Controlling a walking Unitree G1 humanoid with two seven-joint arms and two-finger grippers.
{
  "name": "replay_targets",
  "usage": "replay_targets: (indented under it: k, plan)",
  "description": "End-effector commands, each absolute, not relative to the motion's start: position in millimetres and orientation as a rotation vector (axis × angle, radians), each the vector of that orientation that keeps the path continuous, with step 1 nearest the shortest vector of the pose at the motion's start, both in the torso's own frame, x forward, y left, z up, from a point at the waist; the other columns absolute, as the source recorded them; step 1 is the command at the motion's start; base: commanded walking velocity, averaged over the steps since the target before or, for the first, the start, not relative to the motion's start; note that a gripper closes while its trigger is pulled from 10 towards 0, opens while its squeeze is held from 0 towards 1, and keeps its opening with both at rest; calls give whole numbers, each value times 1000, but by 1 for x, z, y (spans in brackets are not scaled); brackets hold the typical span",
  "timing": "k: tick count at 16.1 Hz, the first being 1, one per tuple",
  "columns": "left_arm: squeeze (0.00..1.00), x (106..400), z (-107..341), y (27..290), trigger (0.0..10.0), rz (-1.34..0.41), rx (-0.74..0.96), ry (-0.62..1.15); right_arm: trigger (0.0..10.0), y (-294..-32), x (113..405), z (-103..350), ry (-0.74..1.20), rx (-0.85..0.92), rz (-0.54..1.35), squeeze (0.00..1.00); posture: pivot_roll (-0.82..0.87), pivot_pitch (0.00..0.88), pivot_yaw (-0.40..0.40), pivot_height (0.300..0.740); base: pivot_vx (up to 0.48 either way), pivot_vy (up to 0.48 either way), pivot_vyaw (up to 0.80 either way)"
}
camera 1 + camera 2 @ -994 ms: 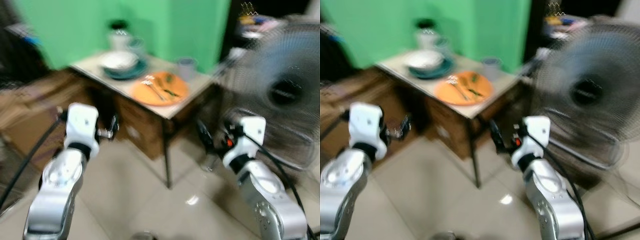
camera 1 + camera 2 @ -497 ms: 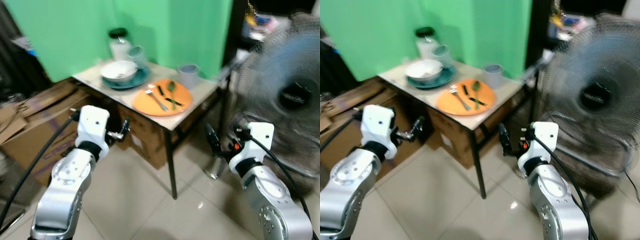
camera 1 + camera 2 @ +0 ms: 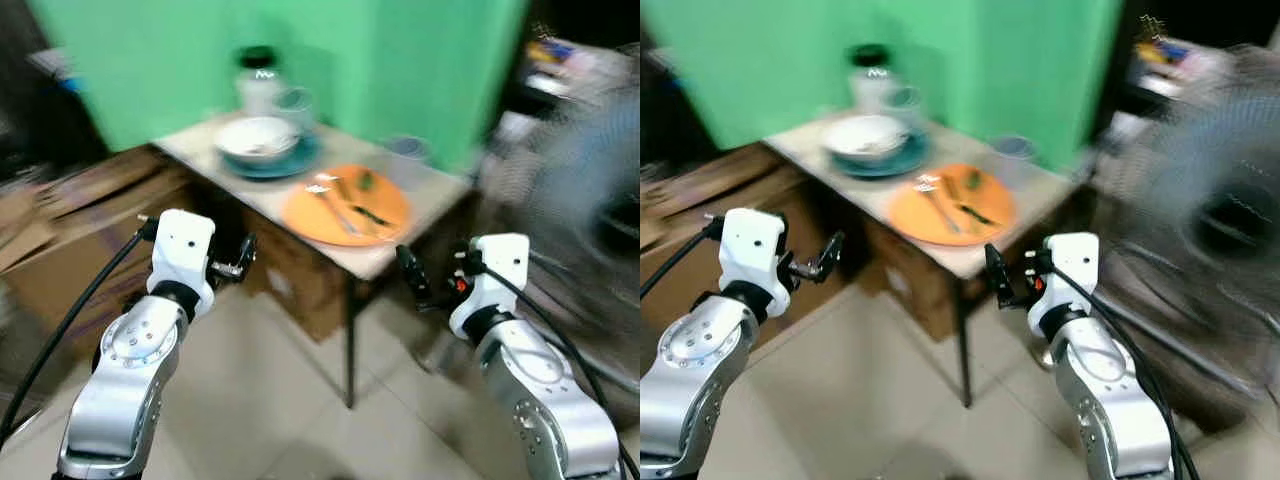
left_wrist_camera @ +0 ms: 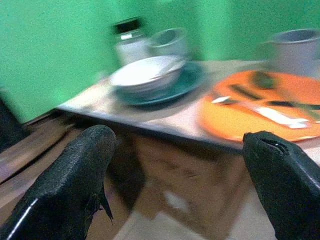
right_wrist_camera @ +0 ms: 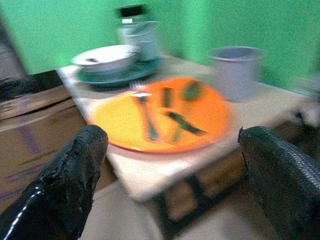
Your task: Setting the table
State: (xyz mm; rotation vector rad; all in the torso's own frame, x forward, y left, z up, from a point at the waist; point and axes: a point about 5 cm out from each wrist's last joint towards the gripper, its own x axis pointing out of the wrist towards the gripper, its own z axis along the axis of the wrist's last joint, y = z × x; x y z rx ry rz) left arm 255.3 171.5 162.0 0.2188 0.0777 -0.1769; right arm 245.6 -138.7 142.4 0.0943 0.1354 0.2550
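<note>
**Closing on the table, both pincers spread and empty**

Swinging left, that head camera: the whole scene has slid right since half a second ago, fan smearing off to the side, so it's the robot turning, not the crockery moving.

Biggest first: the table [image 3: 372, 262], corner pointing at the robot, stands ahead of and below both pincers. On it, the orange plate [image 5: 165, 117] lies straight ahead of the right gripper [image 5: 170, 165], well apart yet; fingers spread wide, holding nothing. The left gripper [image 4: 182, 165] is likewise spread and empty, with the white bowl [image 4: 147, 75] on its teal plate [image 4: 192, 80] ahead of it.

Right arm looks nearer the orange plate. Behind it, a grey cup [image 5: 235, 70]; at the back, a jar [image 4: 130, 40] and a glass [image 4: 170, 41].

Smallest now: the cutlery [image 5: 167, 112] on the orange plate (blurred, fork and spoon by my guess), long axes running roughly away from the right pincer, handles toward it.
</note>
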Motion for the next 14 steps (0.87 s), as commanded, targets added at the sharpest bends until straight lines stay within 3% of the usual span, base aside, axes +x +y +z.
replay_targets:
  k: [1, 14]
  plan:
    - [0, 255, 165, 180, 10000, -142, 240, 77, 10000, -128, 248, 146, 123, 113, 296, 0, 113, 0, 37, 740, 277, 0, 0]
    - [0, 253, 162, 172, 10000, -286, 245, 122, 10000, -131, 255, 143, 154, 179, 217, 0, 99, 0, 62, 740, 268, 0, 0]
